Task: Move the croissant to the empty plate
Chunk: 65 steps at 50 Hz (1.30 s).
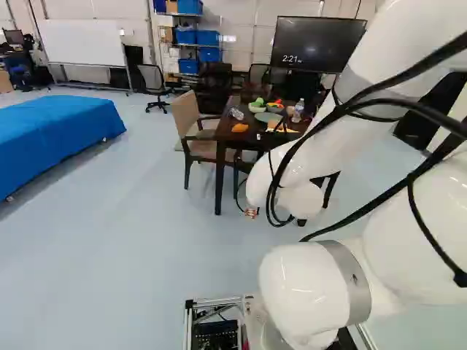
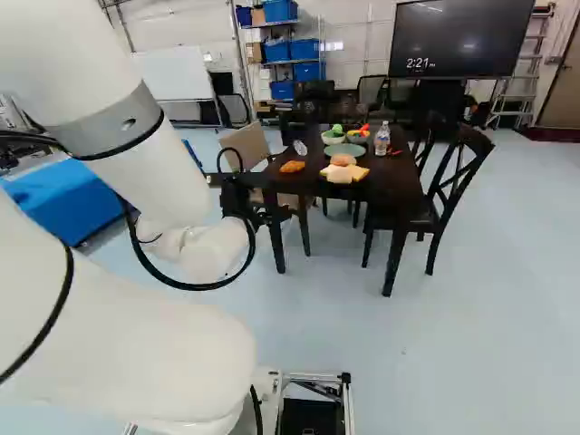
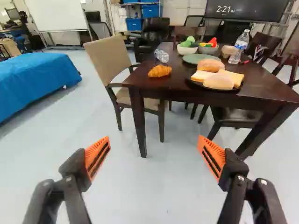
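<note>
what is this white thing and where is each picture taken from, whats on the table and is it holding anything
The white thing is a robot arm on a moving base. Two pictures come from cameras on that base, behind the arm, one to its left and one to its right. The third comes from its wrist, looking along the black gripper.

On the dark table ahead are a croissant, an empty green plate, a black plate of bread, two bowls of colourful items and a bottle, among other things.

The gripper is open and holds nothing.
</note>
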{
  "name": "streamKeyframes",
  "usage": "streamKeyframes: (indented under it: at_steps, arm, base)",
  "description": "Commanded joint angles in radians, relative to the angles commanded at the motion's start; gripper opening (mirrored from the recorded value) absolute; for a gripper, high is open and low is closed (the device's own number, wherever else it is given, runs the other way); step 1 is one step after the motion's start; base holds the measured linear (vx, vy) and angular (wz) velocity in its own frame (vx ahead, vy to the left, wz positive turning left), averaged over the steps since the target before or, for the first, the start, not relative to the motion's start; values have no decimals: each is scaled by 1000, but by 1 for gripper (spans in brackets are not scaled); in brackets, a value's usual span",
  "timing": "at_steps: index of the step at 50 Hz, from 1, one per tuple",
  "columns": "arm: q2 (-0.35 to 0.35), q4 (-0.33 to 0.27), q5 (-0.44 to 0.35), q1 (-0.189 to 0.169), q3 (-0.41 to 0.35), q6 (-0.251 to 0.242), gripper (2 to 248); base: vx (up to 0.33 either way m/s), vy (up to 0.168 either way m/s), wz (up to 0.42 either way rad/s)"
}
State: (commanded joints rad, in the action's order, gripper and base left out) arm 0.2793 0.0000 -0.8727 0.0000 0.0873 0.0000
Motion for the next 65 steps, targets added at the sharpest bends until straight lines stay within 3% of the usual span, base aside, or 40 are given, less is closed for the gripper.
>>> streamKeyframes:
  at_steps: [36,65]
  arm:
    - [0,0,0,0,0,0,247]
    - [0,0,0,0,0,0,247]
  base:
    - [144,46,-26]
    - [120,24,-244]
